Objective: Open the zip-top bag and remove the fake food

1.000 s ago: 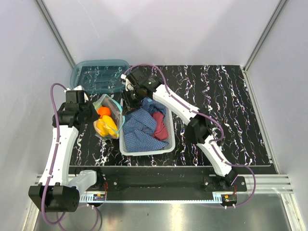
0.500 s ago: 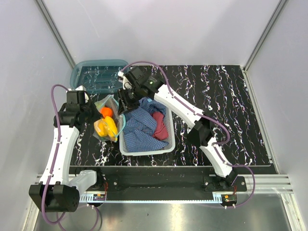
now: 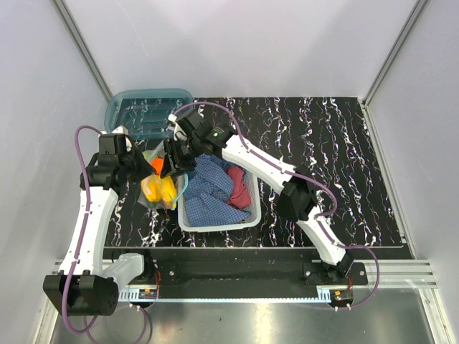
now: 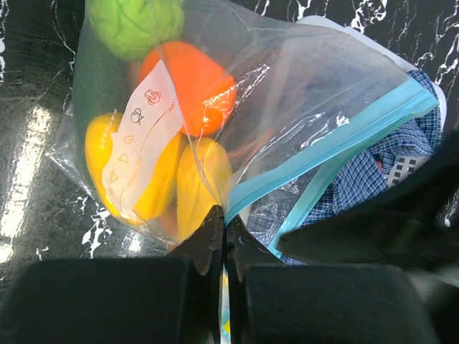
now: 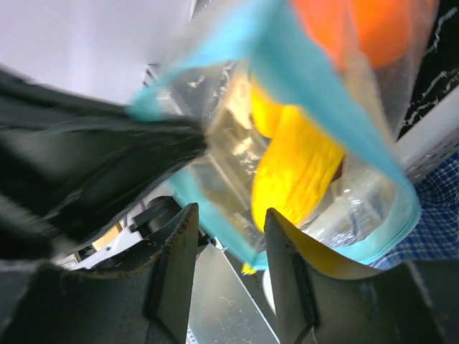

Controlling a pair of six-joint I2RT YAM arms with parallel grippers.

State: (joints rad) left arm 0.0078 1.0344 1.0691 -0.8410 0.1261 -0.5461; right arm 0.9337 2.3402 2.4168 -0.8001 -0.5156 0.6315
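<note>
The zip-top bag point(image 3: 159, 185) hangs just left of the basket, with its teal zip strip point(image 4: 326, 140) parted at the mouth. Inside it is the fake food: an orange piece point(image 4: 190, 82), yellow pieces point(image 4: 154, 175) and a lime-green piece point(image 4: 136, 21). My left gripper point(image 4: 226, 215) is shut on the bag's edge right at the zip strip. My right gripper point(image 5: 231, 211) is open at the bag's mouth. One side of the teal strip point(image 5: 215, 208) hangs between its fingers, and the yellow piece point(image 5: 294, 165) lies just beyond. In the top view the right gripper point(image 3: 174, 161) hovers over the bag.
A white basket point(image 3: 215, 223) right of the bag holds a blue checked cloth point(image 3: 211, 183) and a red cloth point(image 3: 240, 188). A teal translucent bin point(image 3: 147, 111) stands at the back left. Grey walls close in the table on three sides.
My right gripper has moved left from over the basket's far corner to the bag's mouth, and its jaws have widened. The left gripper keeps its hold on the bag.
</note>
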